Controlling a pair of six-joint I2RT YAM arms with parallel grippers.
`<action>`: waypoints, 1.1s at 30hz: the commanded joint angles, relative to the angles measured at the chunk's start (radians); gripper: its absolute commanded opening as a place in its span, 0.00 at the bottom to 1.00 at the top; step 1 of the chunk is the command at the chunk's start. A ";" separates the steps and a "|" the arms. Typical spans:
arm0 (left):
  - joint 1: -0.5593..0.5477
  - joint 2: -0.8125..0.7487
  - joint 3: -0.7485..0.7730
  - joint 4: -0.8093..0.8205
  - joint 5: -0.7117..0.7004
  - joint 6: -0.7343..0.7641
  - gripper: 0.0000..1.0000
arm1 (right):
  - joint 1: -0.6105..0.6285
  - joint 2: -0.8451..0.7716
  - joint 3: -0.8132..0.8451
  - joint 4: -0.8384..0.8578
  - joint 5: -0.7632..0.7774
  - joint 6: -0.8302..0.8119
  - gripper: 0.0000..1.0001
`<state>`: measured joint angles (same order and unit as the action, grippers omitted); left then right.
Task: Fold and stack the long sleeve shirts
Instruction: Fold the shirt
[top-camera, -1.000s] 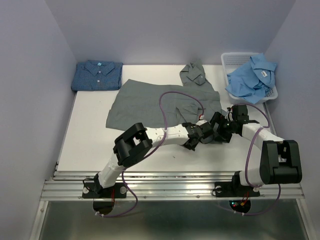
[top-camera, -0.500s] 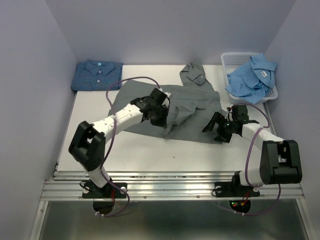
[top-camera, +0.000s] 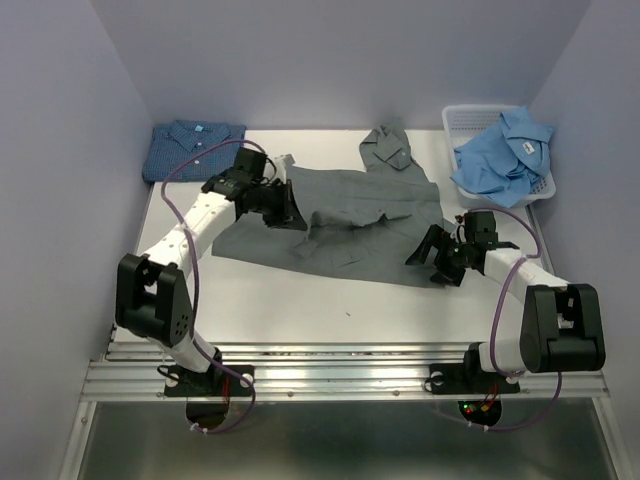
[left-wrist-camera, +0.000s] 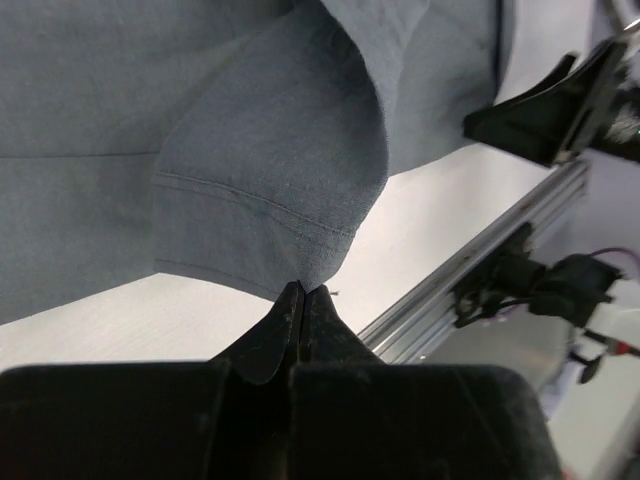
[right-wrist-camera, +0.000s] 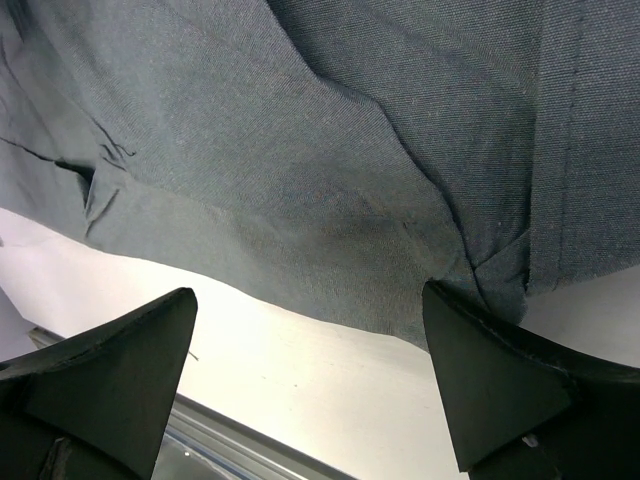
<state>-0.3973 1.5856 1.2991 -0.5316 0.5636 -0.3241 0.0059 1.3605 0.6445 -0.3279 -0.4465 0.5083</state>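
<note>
While the left gripper (left-wrist-camera: 302, 292) has its jaws pressed together on the cuff end of the grey shirt's near sleeve, I read the right gripper (right-wrist-camera: 308, 295) as wide apart, gripping nothing.

- Grey shirt: spread over the middle of the tabletop (top-camera: 300, 300), collar end to the right. The cloth doubles over in a loose fold right at the left pinch.
- Left gripper: over the shirt's left part in the top view, arm reaching in from that side.
- Right gripper: at the shirt's near right edge. The wrist view shows one finger on each side of the edge, with white tabletop just below it. I can't tell whether the fingers touch cloth.
- Dark blue shirt (top-camera: 195, 150): folded flat, collar up, just beyond the grey shirt's far left corner.
- Light blue shirt (top-camera: 505, 155): crumpled in the white mesh basket (top-camera: 470, 118), off the grey shirt's far right side, spilling over the rim.
</note>
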 joint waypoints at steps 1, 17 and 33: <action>0.110 -0.113 -0.027 0.048 0.231 -0.062 0.00 | -0.006 -0.015 -0.011 0.013 0.035 -0.022 1.00; 0.383 -0.021 0.046 -0.308 0.217 0.111 0.00 | -0.006 -0.023 -0.026 0.006 0.052 -0.037 1.00; 0.468 -0.042 0.183 -0.429 0.160 0.008 0.00 | -0.006 -0.046 -0.040 -0.011 0.092 -0.047 1.00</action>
<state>0.0559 1.6199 1.4292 -0.9054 0.7303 -0.2867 0.0059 1.3338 0.6250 -0.3252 -0.3992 0.4885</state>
